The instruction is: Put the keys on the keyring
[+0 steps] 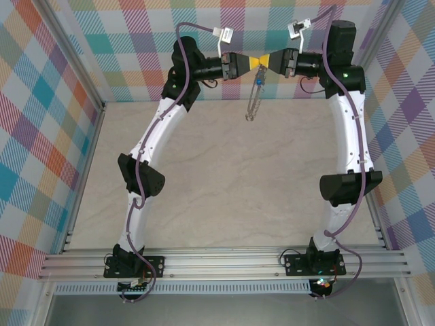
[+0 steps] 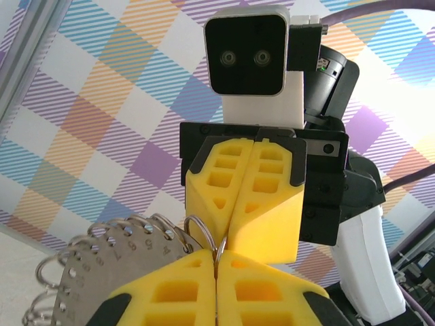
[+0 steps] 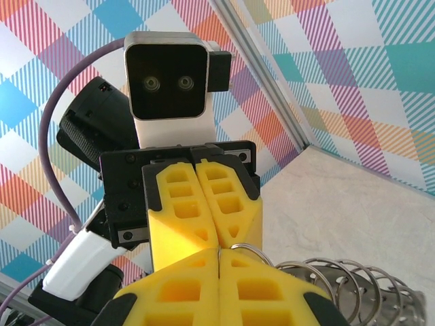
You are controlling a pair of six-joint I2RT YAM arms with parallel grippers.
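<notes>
Both grippers meet tip to tip, raised at the back of the workspace. My left gripper and right gripper are each shut on a thin wire loop of the keyring, whose chain-like length hangs below them. The small blue-headed key dangles just under the pinch. In the left wrist view my left gripper clamps the loop, with the right gripper shut opposite. In the right wrist view my right gripper pinches the loop against the left gripper.
A grey numbered metal plate edged with several wire rings hangs from the held loop. The beige tabletop lies below, enclosed by plaid walls with an aluminium rail along the near edge.
</notes>
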